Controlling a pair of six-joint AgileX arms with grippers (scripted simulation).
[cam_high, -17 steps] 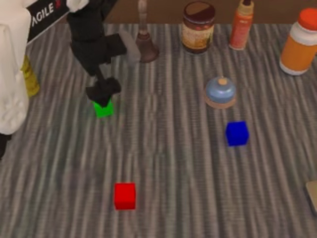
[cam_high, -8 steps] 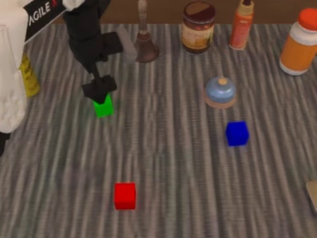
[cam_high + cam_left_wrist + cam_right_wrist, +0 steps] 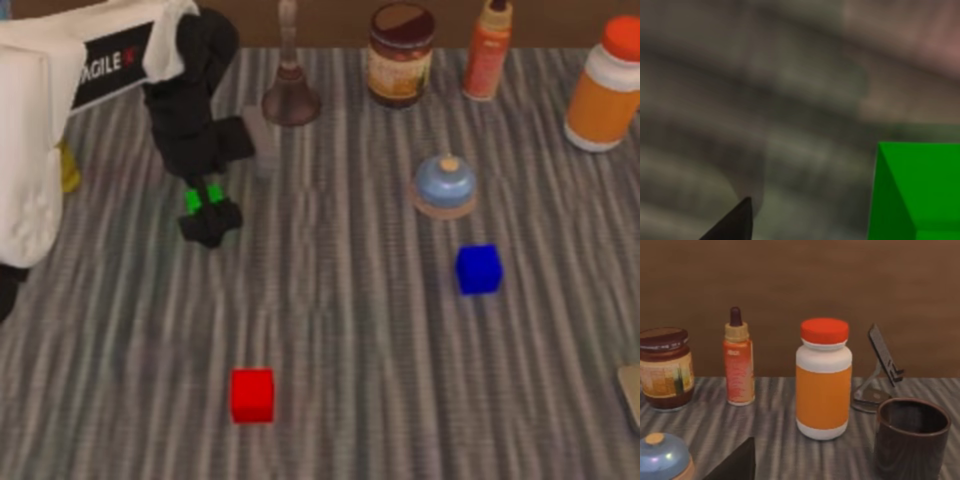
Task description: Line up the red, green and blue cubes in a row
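Meanwhile, at the table's ten-o'clock quarter, the AgileX left gripper (image 3: 209, 215) hangs low over the small bright green matte cube (image 3: 203, 197), its black fingers straddling the block. Only slivers of green show past them from above. The left wrist camera shows one green face close beside a dark fingertip (image 3: 732, 223) with table between them, so the jaws appear parted and nothing looks clamped.

The small bright red matte cube (image 3: 252, 394) sits at about seven o'clock, well apart. The small deep blue matte cube (image 3: 478, 269) lies at three o'clock, just below the round blue-domed desk bell (image 3: 445, 186).

The right arm is out of the overhead shot; its wrist camera looks toward a white pill bottle with an orange label (image 3: 823, 378), and whether its fingers are spread cannot be told.

The likely risk is an off-centre close. If one finger meets the block first, it could push or twist the cube instead of pinching it.

Being a cube, it has no long axis. Its edges look roughly square to the table's stripes, though the gripper hides most of it.
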